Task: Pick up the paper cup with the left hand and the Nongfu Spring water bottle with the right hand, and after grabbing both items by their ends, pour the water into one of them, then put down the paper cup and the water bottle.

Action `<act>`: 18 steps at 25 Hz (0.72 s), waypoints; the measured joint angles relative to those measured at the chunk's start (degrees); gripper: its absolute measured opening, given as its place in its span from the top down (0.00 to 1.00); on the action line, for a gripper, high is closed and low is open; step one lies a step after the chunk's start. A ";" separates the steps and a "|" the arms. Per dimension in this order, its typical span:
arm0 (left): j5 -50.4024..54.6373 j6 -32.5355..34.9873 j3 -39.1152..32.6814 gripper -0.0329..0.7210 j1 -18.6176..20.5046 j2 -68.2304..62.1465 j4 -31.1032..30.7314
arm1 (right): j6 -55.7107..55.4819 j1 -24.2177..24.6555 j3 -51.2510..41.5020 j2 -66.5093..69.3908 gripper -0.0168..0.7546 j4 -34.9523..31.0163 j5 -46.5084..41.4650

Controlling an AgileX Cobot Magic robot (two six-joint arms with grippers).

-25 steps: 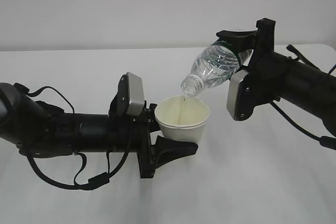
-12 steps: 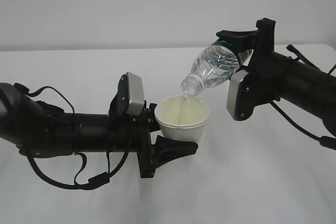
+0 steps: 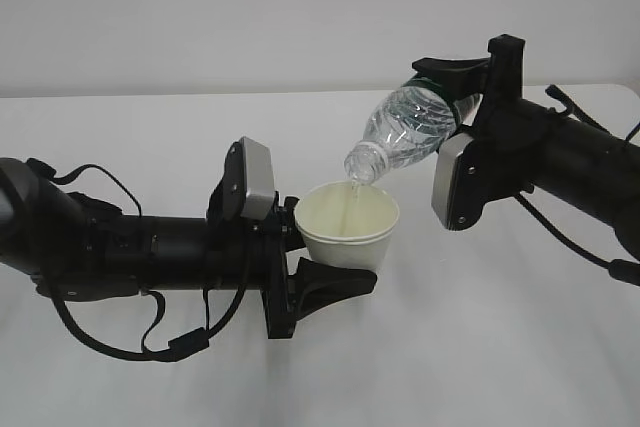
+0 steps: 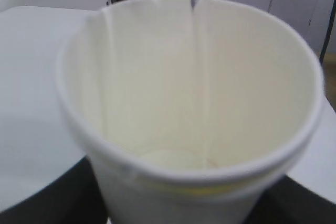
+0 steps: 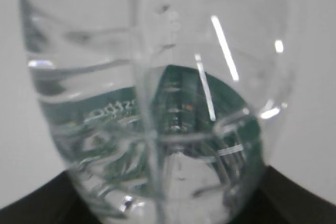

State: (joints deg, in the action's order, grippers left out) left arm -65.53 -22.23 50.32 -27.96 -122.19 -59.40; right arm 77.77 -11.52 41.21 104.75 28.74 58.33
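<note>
The pouring step is under way: the right gripper (image 3: 462,97) is clamping the Nongfu Spring water bottle (image 3: 405,132) at its base, tilting its mouth down-left over the paper cup (image 3: 348,225), which the left gripper (image 3: 312,265) is holding low, above the white desk (image 3: 500,347). A thin stream of water (image 4: 195,3) is running in (little has pooled). Next, probably: righting the bottle, then setting both down.

text: none legible | bottle label (image 5: 210,114): white print seen through water, blurred, unreadable
</note>
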 joint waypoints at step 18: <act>0.00 0.00 0.00 0.36 0.00 0.00 0.00 | 0.00 0.00 0.00 0.00 0.40 0.00 1.26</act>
State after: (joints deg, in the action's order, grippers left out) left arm -65.53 -22.23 50.32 -27.96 -122.19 -59.40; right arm 77.77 -11.52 41.21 104.75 28.74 59.60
